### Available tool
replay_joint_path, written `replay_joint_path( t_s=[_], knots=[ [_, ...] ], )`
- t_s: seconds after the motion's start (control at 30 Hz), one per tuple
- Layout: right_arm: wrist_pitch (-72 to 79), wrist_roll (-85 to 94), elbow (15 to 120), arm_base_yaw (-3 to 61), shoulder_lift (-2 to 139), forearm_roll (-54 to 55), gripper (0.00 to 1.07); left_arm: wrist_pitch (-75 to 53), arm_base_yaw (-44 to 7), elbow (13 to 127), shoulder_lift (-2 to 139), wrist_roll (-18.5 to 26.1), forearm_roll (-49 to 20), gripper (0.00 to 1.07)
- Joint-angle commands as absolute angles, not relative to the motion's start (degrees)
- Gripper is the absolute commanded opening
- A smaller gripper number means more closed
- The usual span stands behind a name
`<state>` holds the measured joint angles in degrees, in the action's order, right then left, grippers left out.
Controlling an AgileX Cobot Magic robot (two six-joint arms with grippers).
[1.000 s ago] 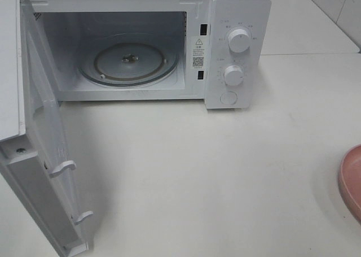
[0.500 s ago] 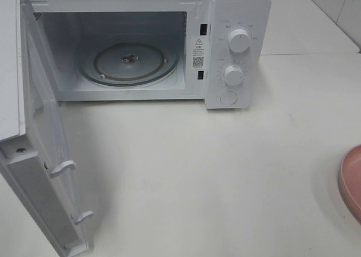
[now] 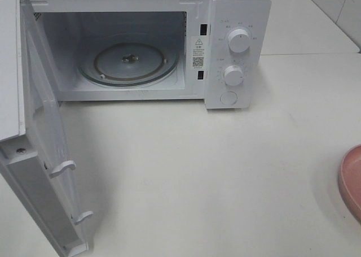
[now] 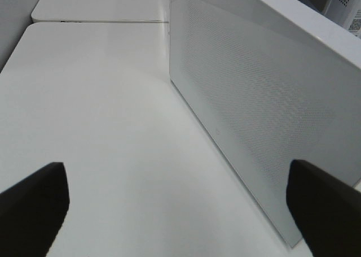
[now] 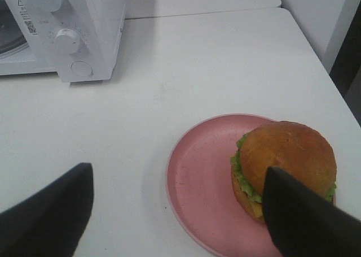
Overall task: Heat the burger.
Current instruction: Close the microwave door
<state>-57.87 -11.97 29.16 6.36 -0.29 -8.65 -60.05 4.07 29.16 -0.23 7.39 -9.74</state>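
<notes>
plate (image 5: 197, 183) unmoved — burger (image 5: 285, 161) aboard

The burger (image 5: 285, 165) shows only in the right wrist view, at the lower right of the frame. It stands upright and whole, with a glossy golden-brown bun on top, a frill of green lettuce around its middle and a bit of yellow cheese low at its front. It sits toward one side of a round pink plate (image 5: 200, 178), partly hidden by a dark finger.
</notes>
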Motion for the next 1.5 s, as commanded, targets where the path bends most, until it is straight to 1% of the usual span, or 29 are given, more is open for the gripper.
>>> replay_joint_path(
  t_s=[0.03, 1.2, 1.27, 1.3, 1.33, 1.37, 1.4, 1.43, 1.47, 1.5],
  knots=[
    [-57.8, -11.6, 29.0, 5.9, -1.7, -8.3, 0.76, -59.5, 4.0, 28.9, -1.5, 7.4, -10.0, 1.02],
    [-57.8, -11.6, 29.0, 5.9, -1.7, -8.3, 0.76, -59.0, 4.0, 29.2, -1.4, 7.0, -10.1, 1.02],
    [-57.8, -11.6, 29.0, 5.9, -1.7, -8.3, 0.76, -57.4, 4.0, 31.7, 0.6, 5.2, -9.1, 0.98],
    [-57.8, -11.6, 29.0, 5.9, -1.7, -8.3, 0.76, -57.4, 4.0, 31.7, 0.6, 5.2, -9.1, 0.98],
    [-57.8, -11.6, 29.0, 5.9, -1.7, -8.3, 0.76, -56.7, 4.0, 32.2, 1.5, 5.2, -8.7, 0.95],
    [-57.8, -11.6, 29.0, 5.9, -1.7, -8.3, 0.76, -55.1, 4.0, 32.3, 3.3, 5.2, -8.3, 0.89],
    [-57.8, -11.6, 29.0, 5.9, -1.7, -8.3, 0.76, -55.1, 4.0, 32.3, 3.3, 5.2, -8.3, 0.89],
    [-57.8, -11.6, 29.0, 5.9, -1.7, -8.3, 0.76, -54.3, 4.0, 32.3, 4.0, 5.2, -8.1, 0.83],
    [-57.8, -11.6, 29.0, 5.9, -1.7, -8.3, 0.76, -54.3, 4.0, 32.3, 4.0, 5.2, -8.1, 0.83],
    [-57.8, -11.6, 29.0, 5.9, -1.7, -8.3, 0.76, -52.5, 4.0, 32.2, 5.8, 5.2, -8.0, 0.69]
  ],
)
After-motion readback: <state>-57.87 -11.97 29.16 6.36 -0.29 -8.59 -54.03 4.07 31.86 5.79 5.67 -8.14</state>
